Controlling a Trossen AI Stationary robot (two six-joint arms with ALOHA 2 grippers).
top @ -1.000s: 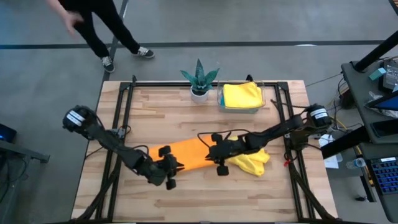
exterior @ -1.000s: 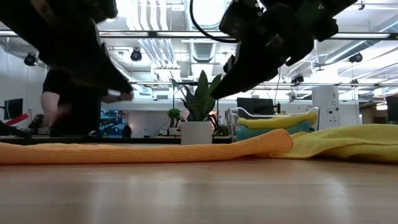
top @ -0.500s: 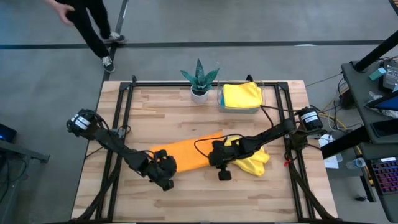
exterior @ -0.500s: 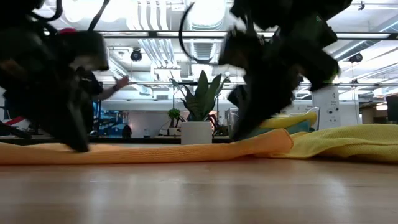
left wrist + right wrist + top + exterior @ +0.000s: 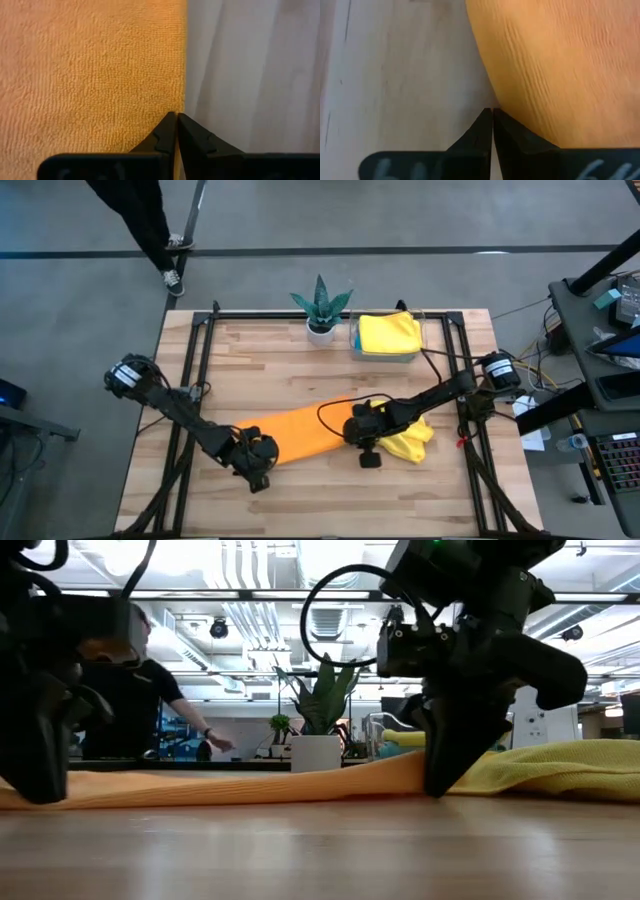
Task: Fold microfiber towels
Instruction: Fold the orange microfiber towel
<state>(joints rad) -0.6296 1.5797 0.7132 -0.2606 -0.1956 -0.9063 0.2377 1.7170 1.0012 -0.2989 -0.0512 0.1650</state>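
High view, both grippers' fingers clenched on orange towel edges, left, right.

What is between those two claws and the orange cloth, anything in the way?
Nothing visible. The left gripper is shut at one end edge of the orange towel, and the right gripper is shut at the other end. The yellow towel lies beside it, not between.

An open lab is showing here: exposed ceiling pipes, monitors, and cabled equipment benches flanking the worktop.
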